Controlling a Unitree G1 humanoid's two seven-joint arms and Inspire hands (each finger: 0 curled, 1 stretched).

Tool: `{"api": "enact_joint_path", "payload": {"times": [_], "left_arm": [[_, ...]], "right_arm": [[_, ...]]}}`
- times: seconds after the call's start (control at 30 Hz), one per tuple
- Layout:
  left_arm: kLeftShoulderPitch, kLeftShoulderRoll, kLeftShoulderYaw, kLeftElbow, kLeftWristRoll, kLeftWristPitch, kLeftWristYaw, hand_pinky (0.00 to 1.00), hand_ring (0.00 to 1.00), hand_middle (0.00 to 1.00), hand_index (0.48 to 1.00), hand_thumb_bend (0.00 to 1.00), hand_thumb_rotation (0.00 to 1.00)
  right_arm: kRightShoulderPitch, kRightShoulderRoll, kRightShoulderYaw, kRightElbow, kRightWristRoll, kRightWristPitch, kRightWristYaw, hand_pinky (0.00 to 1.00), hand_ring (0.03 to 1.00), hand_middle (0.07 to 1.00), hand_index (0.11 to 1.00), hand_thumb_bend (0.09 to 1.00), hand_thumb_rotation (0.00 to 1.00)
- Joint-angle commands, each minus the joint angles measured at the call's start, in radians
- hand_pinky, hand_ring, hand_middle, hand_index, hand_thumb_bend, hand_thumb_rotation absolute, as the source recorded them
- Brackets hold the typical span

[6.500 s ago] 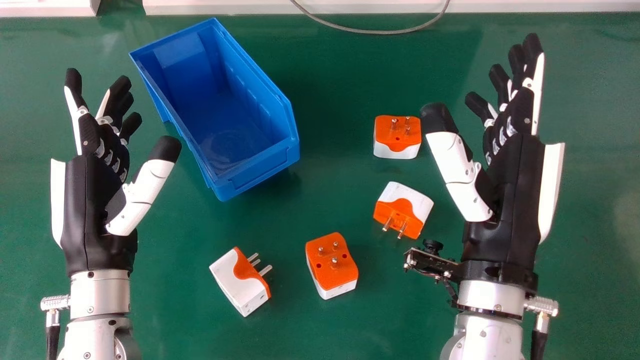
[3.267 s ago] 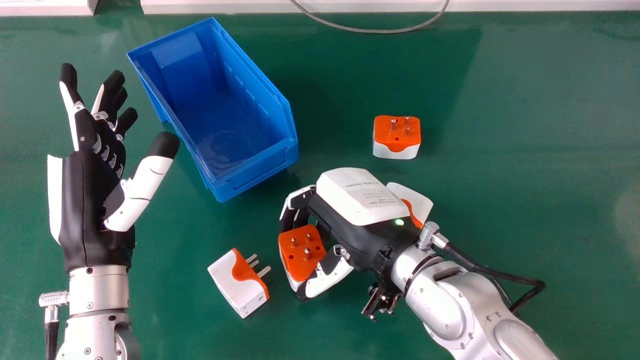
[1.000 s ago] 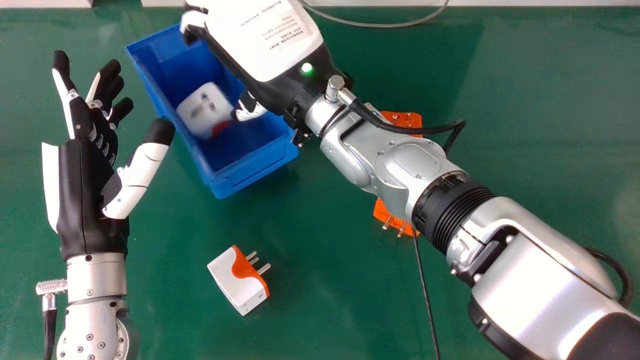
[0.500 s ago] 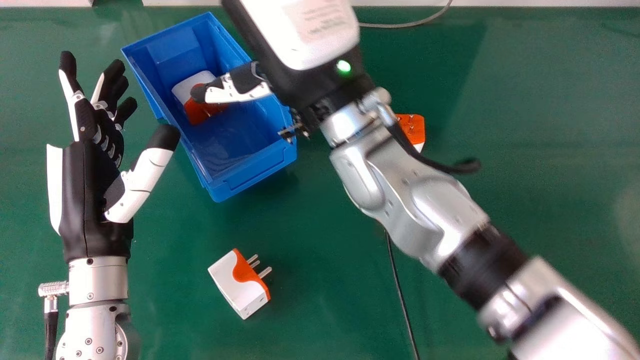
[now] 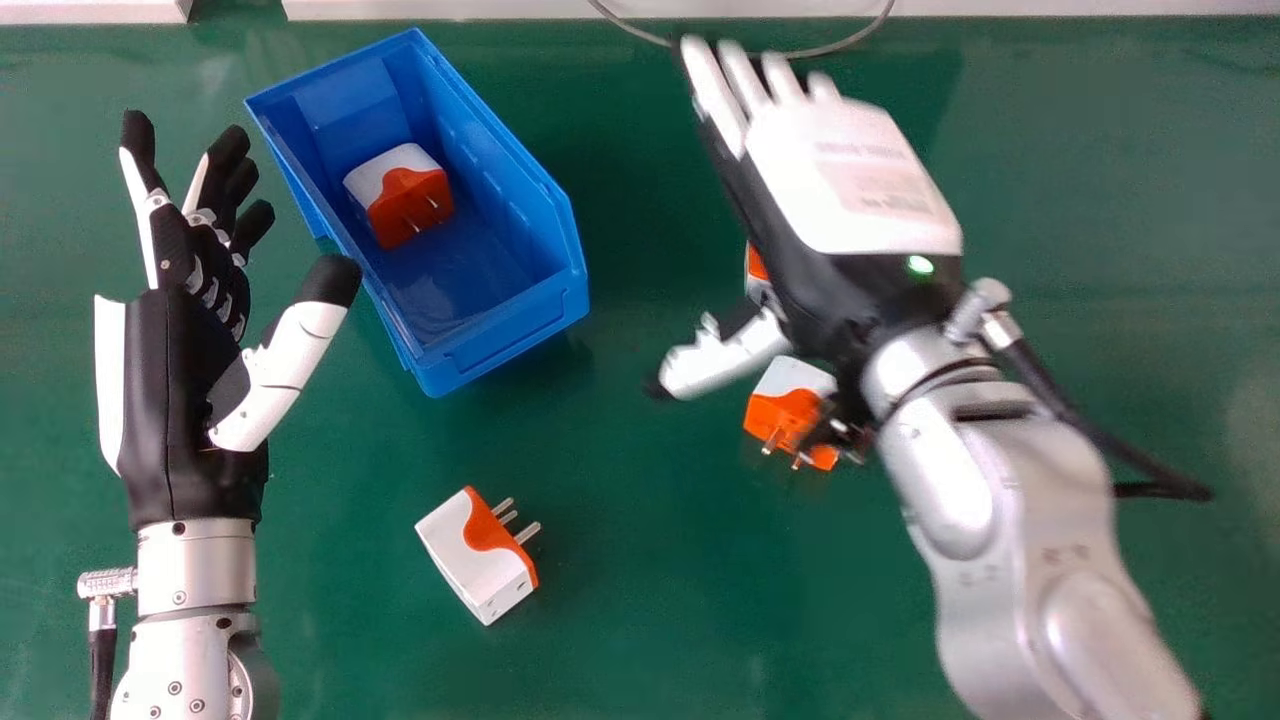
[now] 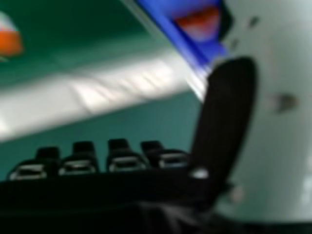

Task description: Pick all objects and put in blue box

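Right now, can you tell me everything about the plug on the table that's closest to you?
That plug is chunky and white with an orange end that has a wavy edge. Three shiny, metal-looking prongs stick out of the orange, pointing to my right and a little forward. It looks like hard plastic, with small holes in its near white side. It lies on its side on the green table, nearer me than the blue box. Only the table touches it.

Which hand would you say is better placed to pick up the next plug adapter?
Right, probably: the open right hand is near two plug adapters, while the left hand is left of the blue box.
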Motion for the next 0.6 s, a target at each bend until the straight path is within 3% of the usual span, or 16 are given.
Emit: {"api": "enact_joint_path", "payload": {"times": [0.0, 0.13, 0.27, 0.4, 0.57], "left_arm": [[0.008, 0.000, 0.004, -0.019, -0.001, -0.021, 0.000, 0.92, 0.94, 0.94, 0.920, 0.86, 0.54], [0.012, -0.001, 0.001, -0.024, -0.026, -0.017, -0.021, 0.92, 0.94, 0.94, 0.922, 0.85, 0.54], [0.011, 0.000, 0.005, -0.022, -0.031, -0.019, -0.029, 0.92, 0.95, 0.94, 0.930, 0.84, 0.53], [0.015, -0.005, 0.005, -0.031, -0.027, -0.012, -0.023, 0.92, 0.94, 0.94, 0.933, 0.84, 0.52], [0.019, -0.006, 0.003, -0.039, -0.040, -0.008, -0.034, 0.93, 0.95, 0.94, 0.929, 0.84, 0.52]], "right_arm": [[-0.018, -0.023, -0.024, -0.049, -0.030, 0.022, 0.103, 1.00, 1.000, 1.000, 0.993, 1.000, 0.23], [-0.034, -0.066, -0.026, 0.002, -0.033, 0.018, 0.218, 1.00, 1.000, 1.000, 0.989, 1.000, 0.24], [-0.049, -0.079, -0.017, 0.088, -0.022, -0.009, 0.227, 0.94, 0.996, 0.999, 0.962, 1.000, 0.24], [-0.067, -0.072, -0.001, 0.210, 0.027, -0.056, 0.205, 0.82, 0.969, 0.988, 0.941, 1.000, 0.22], [-0.092, -0.047, 0.026, 0.352, 0.063, -0.084, 0.172, 0.79, 0.956, 0.981, 0.934, 1.000, 0.19]]}}
